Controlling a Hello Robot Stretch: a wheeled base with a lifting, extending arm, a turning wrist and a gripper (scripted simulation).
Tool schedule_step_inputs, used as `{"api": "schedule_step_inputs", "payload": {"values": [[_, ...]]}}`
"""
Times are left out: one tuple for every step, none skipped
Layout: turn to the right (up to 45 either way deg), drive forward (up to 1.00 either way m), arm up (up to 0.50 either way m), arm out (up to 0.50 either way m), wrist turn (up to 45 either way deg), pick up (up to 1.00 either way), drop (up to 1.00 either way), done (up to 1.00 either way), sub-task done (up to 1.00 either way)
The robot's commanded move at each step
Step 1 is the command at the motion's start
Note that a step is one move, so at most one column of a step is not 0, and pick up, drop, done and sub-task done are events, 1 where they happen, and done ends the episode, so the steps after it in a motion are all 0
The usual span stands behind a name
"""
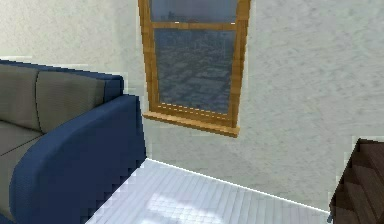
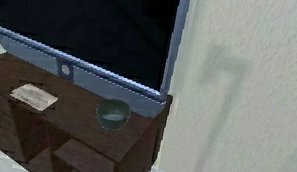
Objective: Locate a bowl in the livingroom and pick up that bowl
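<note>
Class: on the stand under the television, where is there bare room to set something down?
Bare wood lies between the flat pale item and the bowl, and along the front of the stand. The television crowds the back; right of the bowl only a narrow strip remains.

Nothing of the robot's own body can be made out from its forward or arm side cameras, so its colours, shapes, cables, screws and markings cannot be told
</note>
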Motion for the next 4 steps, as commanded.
{"api": "schedule_step_inputs", "payload": {"values": [[0.0,0.00,0.50,0.00,0.0,0.00,0.00,0.00,0.00],[0.0,0.00,0.38,0.00,0.0,0.00,0.00,0.00,0.00],[0.0,0.00,0.00,0.40,0.0,0.00,0.00,0.00,0.00],[0.0,0.00,0.00,0.00,45.0,0.00,0.00,0.00,0.00]]}}
